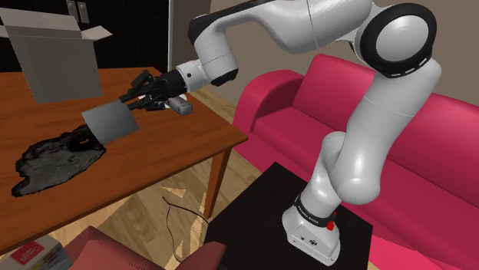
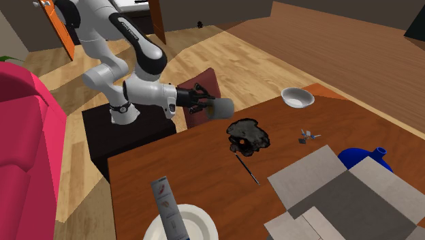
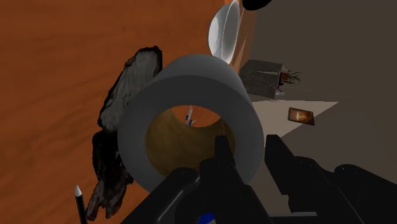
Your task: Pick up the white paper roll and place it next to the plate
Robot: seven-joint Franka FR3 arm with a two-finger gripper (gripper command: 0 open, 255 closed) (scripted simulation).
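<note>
Toward seven o'clock from the lifted load, at the second exterior view's lower edge: white round plate (image 2: 201, 225), flat on the brown wooden table (image 2: 170, 157), marking the goal. Partly overlaid by a grey oblong pack with small pictures (image 2: 165, 198), so probably easiest to approach from its bare three o'clock side.

Further right: all-black two-finger gripper (image 2: 204, 102), reaching in level from nine o'clock and clamped on the pale grey-white hollow paper roll (image 2: 221, 107). From the wrist, pinched by the wall alone, one of the fingers (image 3: 222, 159) inside the brown-lined bore and the other outside; likely chosen because too broad to span whole. Carried clear of the tabletop, axis near level.

Between four and five o'clock from the roll: black crumpled heap (image 2: 248, 134) on the wood, probably the reason for such height. At three o'clock: white round bowl (image 2: 297, 97) near the table edge. Farthest right: open grey cardboard box (image 2: 340, 191).

Grasp and lift judged done, placement not yet. Apt to roll off if set down on its curved side.
</note>
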